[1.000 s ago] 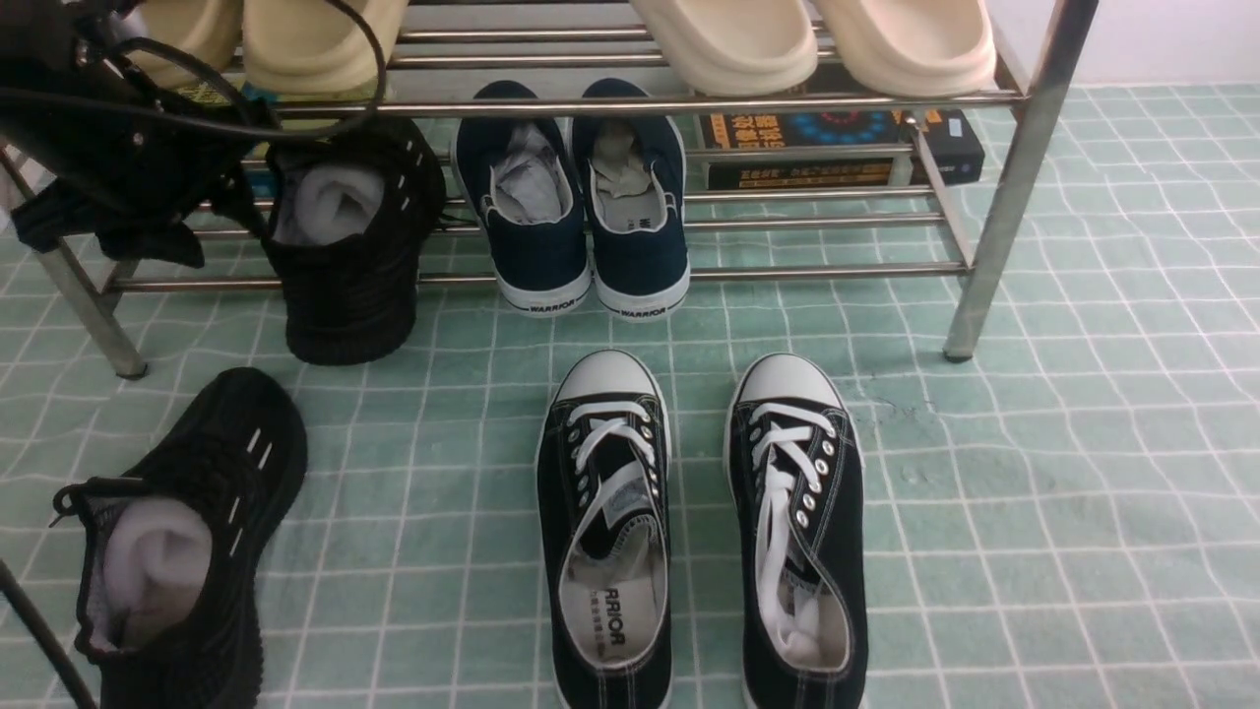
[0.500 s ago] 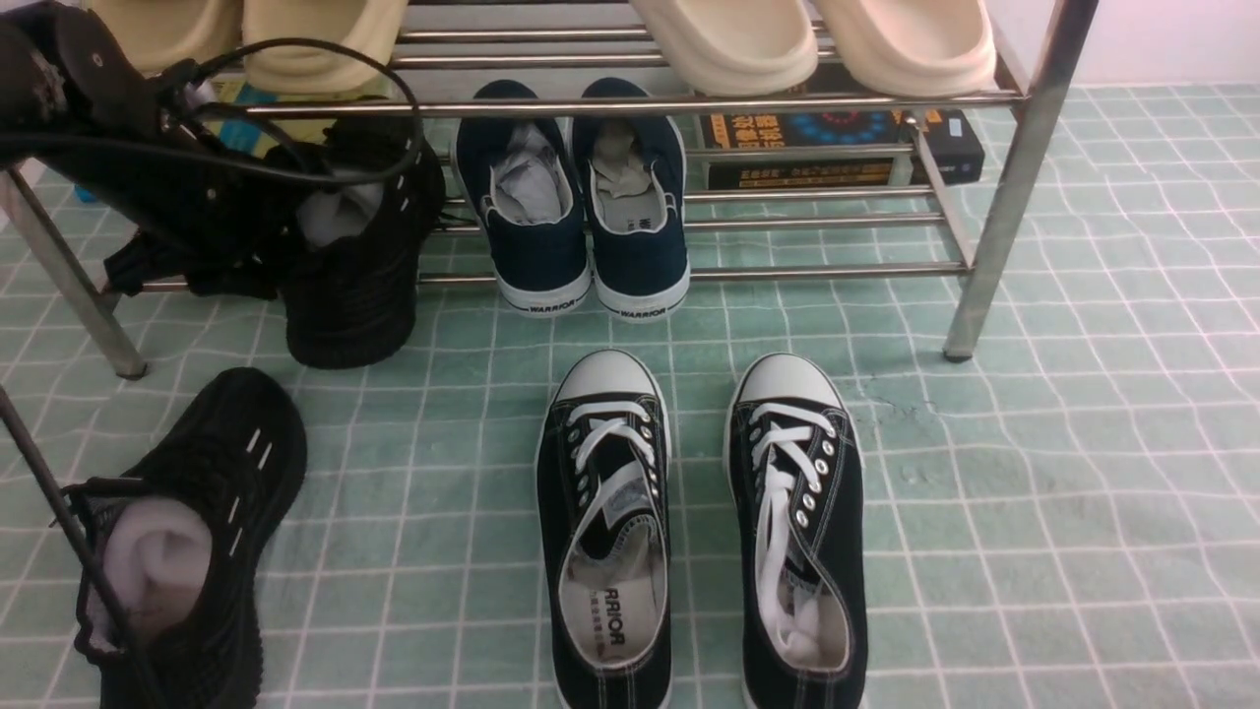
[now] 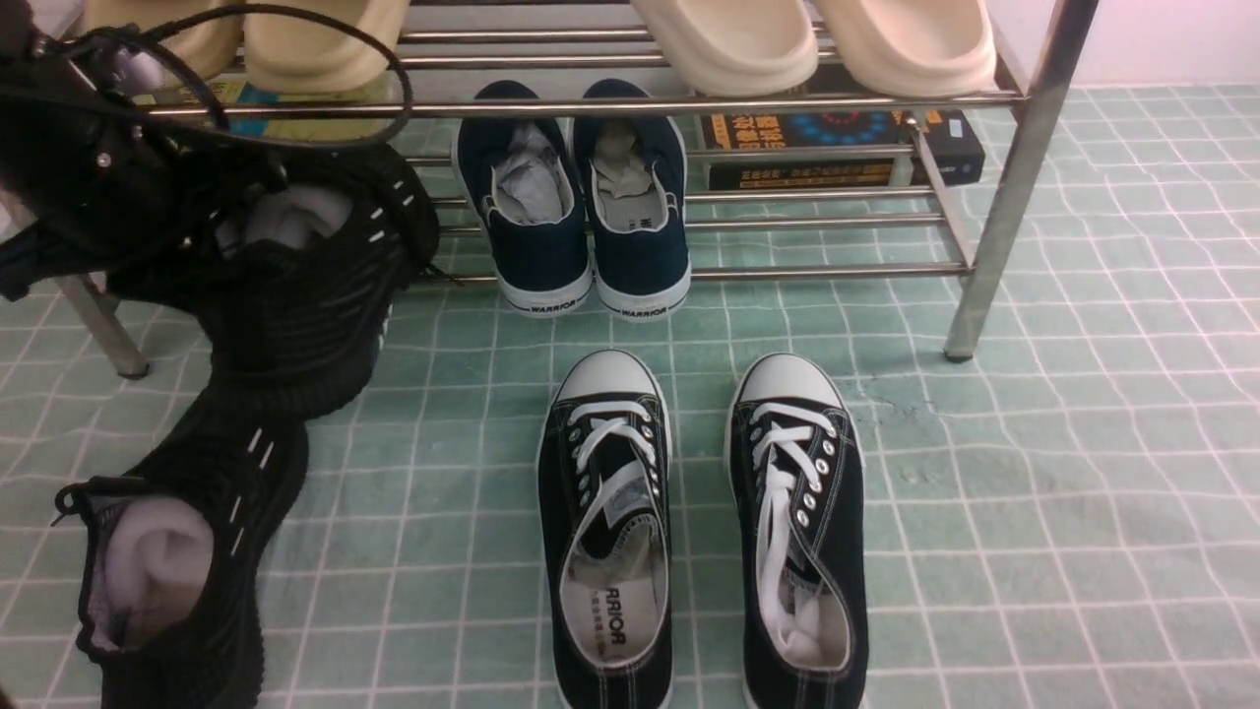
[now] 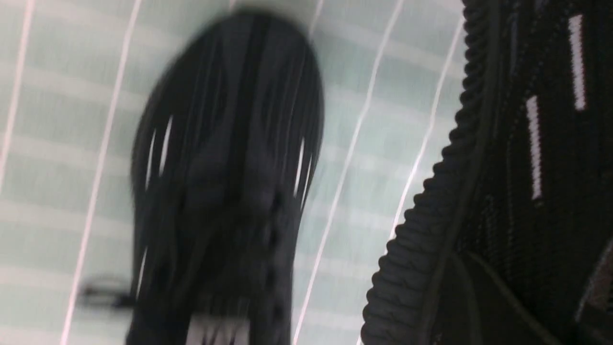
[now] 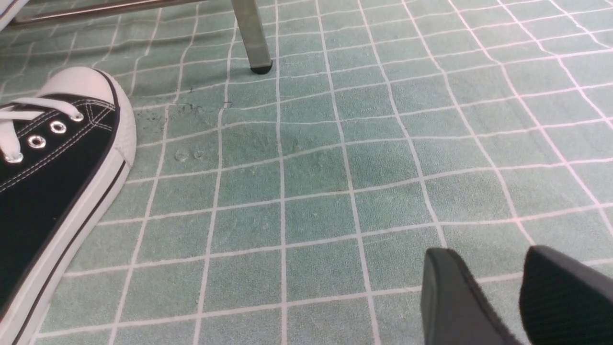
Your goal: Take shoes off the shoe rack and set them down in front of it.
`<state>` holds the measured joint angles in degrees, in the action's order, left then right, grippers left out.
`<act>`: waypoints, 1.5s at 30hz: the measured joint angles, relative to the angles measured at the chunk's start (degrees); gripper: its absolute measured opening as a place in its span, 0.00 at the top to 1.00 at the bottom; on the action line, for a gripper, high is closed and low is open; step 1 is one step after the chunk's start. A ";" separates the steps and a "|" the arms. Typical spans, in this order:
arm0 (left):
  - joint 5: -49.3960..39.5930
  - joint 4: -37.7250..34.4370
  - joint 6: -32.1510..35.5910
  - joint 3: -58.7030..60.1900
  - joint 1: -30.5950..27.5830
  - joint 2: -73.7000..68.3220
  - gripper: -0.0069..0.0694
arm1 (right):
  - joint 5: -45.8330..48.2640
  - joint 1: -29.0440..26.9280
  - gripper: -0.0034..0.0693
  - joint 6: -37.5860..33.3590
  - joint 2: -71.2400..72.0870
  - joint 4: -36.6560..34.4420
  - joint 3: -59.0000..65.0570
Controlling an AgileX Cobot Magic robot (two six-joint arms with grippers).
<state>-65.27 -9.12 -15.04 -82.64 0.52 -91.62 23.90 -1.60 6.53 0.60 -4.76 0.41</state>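
Note:
One black knit sneaker [image 3: 187, 551], stuffed with white paper, lies on the mat at the front left; it shows blurred in the left wrist view [image 4: 225, 182]. My left gripper [image 3: 212, 231] is shut on the heel end of the other black knit sneaker [image 3: 305, 315] and holds it tilted in front of the steel shoe rack [image 3: 1014, 158], its heel over the lying sneaker. The held sneaker fills the side of the left wrist view [image 4: 517, 191] and hides the fingers there. My right gripper [image 5: 488, 254] is open and empty above the mat.
Navy WARRIOR slip-ons [image 3: 581, 217] sit on the lower shelf beside a dark box [image 3: 837, 148]. Cream slippers [image 3: 728, 44] sit on the upper shelf. Two black canvas lace-ups [image 3: 605, 522] stand on the green checked mat [image 3: 1034, 492]. A rack leg [image 5: 251, 38] stands beyond my right gripper.
My left gripper has drawn the black knit sneaker off the lower shelf, forward and to the left, until it hangs over the sneaker on the mat. Nothing else has moved.

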 joint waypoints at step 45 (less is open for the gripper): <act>-4.45 21.86 -7.79 9.65 20.31 19.91 0.81 | 0.00 0.00 0.63 0.00 0.00 0.00 0.00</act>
<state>-69.73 12.74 -22.83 -72.98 20.84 -71.72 23.90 -1.60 6.53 0.60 -4.76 0.41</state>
